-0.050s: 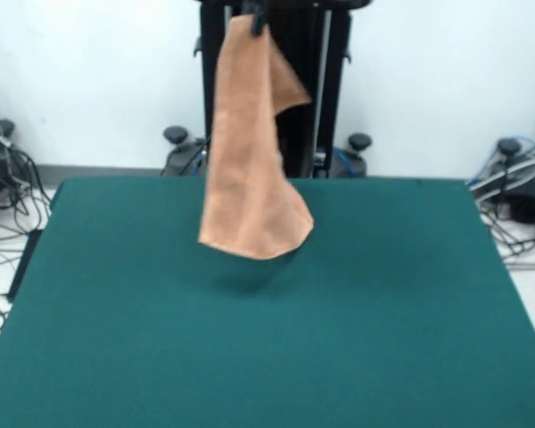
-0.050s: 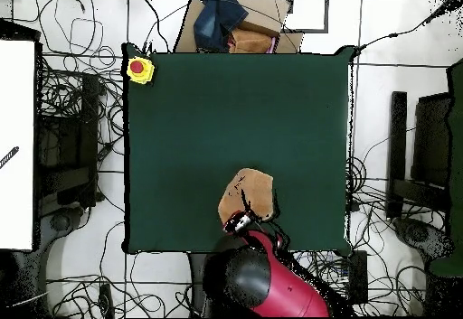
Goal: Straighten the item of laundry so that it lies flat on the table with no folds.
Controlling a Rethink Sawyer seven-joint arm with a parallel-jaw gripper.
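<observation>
Orange-tan terry, the towel (image 1: 252, 169) is hanging in the air above the dark green surface (image 1: 267, 357); its top corner is being gripped at the upper edge of the front view by the pincer (image 1: 257, 20), whose dark tips are pressing together on the cloth; the rest of the arm is lying outside that view. The towel is drooping in a long, narrow drape, with one flap folding out to the side near the top and its rounded lower edge hanging just above the felt, a soft shadow lying beneath it; whether that edge is touching the surface cannot be told.

Seen from overhead, the towel (image 2: 247, 197) is showing only as a small bunched patch near the surface's edge (image 2: 235, 107) closest to the robot, and the red and black arm (image 2: 271, 284) is reaching in over that edge to the pincer (image 2: 239, 222); this view is also showing a yellow box with a red button (image 2: 139, 69) sitting at one far corner of the surface, and cardboard with a dark blue cloth (image 2: 231, 17) lying beyond the far edge. No containers are holding anything on the surface.
</observation>
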